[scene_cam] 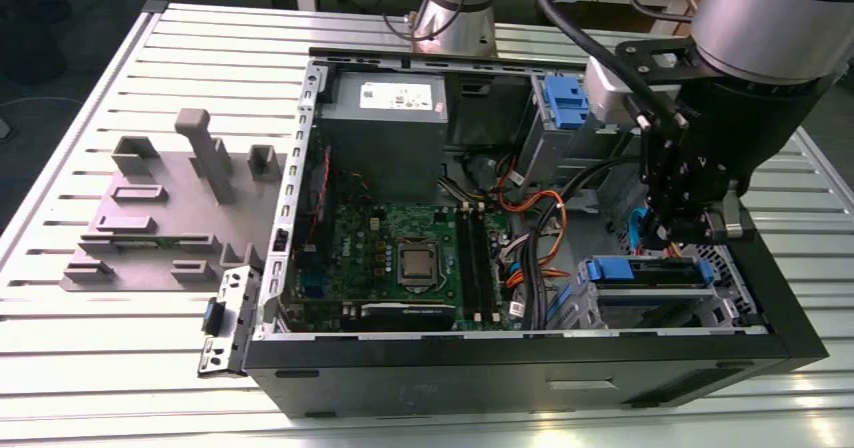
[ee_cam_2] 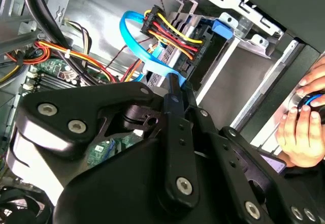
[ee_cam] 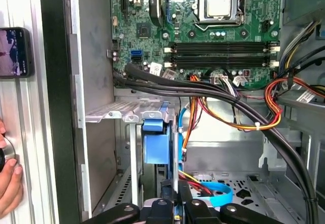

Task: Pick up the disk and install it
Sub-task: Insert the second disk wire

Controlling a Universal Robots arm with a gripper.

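The disk (scene_cam: 647, 271) sat in the drive bay at the front corner of the open computer case (scene_cam: 534, 353), towards the exterior view's right, its blue rail facing up between the bay's metal walls. In the first wrist view the same blue rail (ee_cam: 155, 142) showed standing in the metal cage. A black connector with red, yellow and black wires (ee_cam_2: 170, 28) and a blue flat cable (ee_cam_2: 134, 46) lay right beside that bay.

The gripper (scene_cam: 681, 236) hung inside the case just above the disk. In both wrist views its fingers (ee_cam_2: 172, 94) were drawn nearly together; a sliver of blue sat at their tips (ee_cam: 176, 206), though it could not be told whether that was the rail or the cable.

The motherboard (scene_cam: 400, 258) lay on the case floor, with a grey metal box (scene_cam: 387, 108) beyond it. Outside the case, a grey fixture (scene_cam: 160, 218) rested on the slatted counter (scene_cam: 80, 118). A person's hand (ee_cam_2: 304, 127) rested beside the case, near a phone (ee_cam: 15, 51).
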